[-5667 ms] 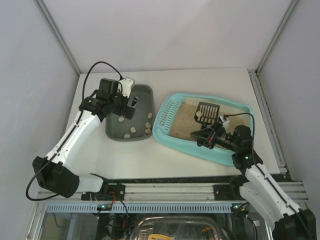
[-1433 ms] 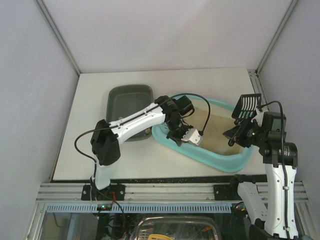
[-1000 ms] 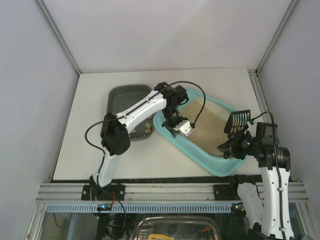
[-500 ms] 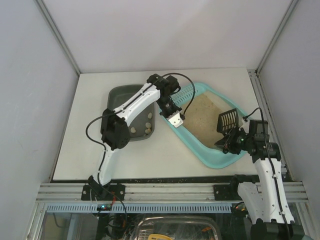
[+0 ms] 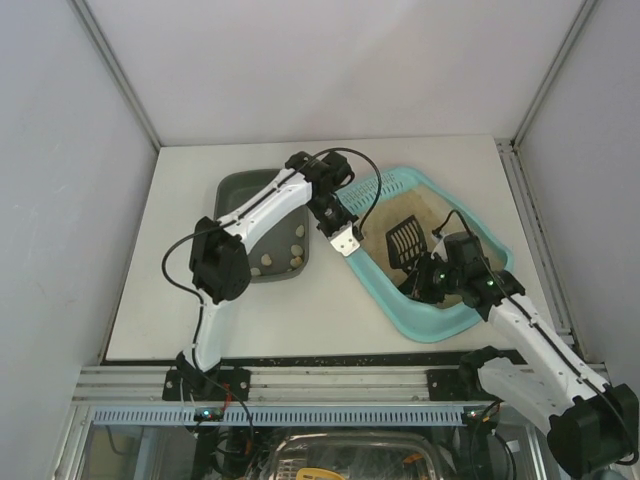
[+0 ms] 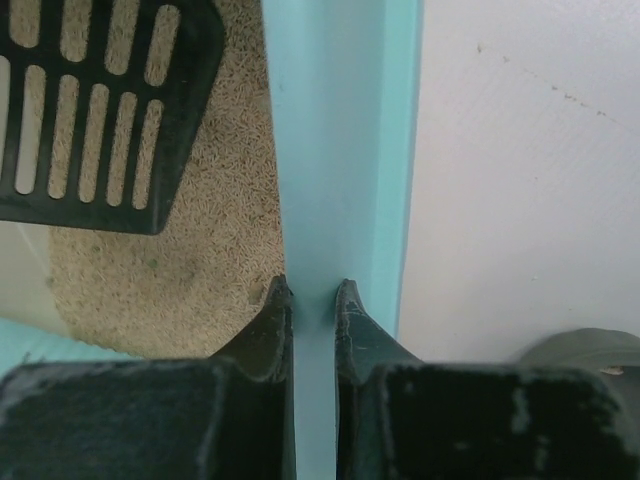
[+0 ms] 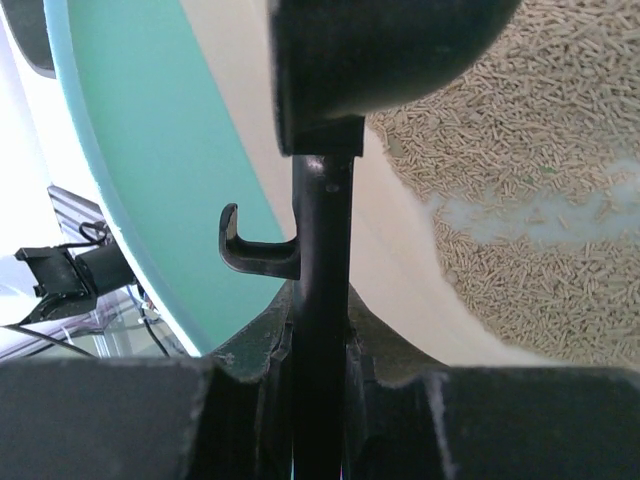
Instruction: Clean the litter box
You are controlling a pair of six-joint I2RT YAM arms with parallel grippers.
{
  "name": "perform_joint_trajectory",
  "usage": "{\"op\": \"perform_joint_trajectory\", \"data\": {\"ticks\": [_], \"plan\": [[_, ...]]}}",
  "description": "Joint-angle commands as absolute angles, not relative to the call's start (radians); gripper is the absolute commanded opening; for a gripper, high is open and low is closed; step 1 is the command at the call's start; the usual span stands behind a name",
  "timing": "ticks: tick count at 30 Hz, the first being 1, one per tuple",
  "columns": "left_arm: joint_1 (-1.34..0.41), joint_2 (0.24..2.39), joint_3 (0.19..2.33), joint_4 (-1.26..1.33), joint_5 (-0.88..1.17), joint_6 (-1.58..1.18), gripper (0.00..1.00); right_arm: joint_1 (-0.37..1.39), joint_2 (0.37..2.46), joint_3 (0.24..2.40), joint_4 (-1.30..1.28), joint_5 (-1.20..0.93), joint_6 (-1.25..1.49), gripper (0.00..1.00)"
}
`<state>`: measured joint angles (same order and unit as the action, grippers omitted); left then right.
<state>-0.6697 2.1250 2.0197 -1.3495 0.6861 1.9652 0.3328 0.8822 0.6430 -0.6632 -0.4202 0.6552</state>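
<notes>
Left pincer is clenched on the litter box at its left rim — right pincer, over the near-right litter, grasps the black scoop.

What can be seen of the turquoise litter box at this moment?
The litter box is a light-turquoise plastic tray with rounded corners, a thick rim and a slotted end at its far side. It lies skewed on the table, beside the dark grey tray. Beige pellet litter covers part of its floor, leaving pale bare patches. The left gripper is shut on its rim. The black scoop, held by the right gripper, is over the litter.
</notes>
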Motion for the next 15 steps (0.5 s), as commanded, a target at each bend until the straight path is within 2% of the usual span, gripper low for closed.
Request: {"op": "perform_joint_trajectory", "data": {"ticks": [1,5,6,7,9,13,14,15], "plan": [[-0.653,2.230,2.149,-1.099,0.653,1.996,0.00,0.434,0.905,0.622,-0.525,-0.406,0.775,0.00],[-0.653,2.252,2.150,-0.965,0.658,1.923,0.00,0.511,0.976,0.621,-0.390,-0.394,0.853,0.00],[-0.653,2.255,2.151,-0.940,0.657,1.902,0.03,0.531,1.000,0.621,-0.343,-0.391,0.870,0.00],[-0.655,2.257,2.151,-0.920,0.657,1.886,0.09,0.551,1.025,0.627,-0.309,-0.384,0.881,0.00],[-0.655,2.255,2.151,-0.886,0.658,1.842,0.27,0.585,1.087,0.647,-0.255,-0.376,0.893,0.00],[-0.656,2.235,2.127,-0.817,0.665,1.754,0.48,0.639,1.211,0.704,-0.202,-0.354,0.883,0.00],[-0.655,2.223,2.110,-0.793,0.668,1.735,0.56,0.649,1.223,0.714,-0.190,-0.340,0.883,0.00],[-0.656,2.206,2.086,-0.765,0.670,1.718,0.69,0.655,1.237,0.717,-0.168,-0.334,0.886,0.00]]}}
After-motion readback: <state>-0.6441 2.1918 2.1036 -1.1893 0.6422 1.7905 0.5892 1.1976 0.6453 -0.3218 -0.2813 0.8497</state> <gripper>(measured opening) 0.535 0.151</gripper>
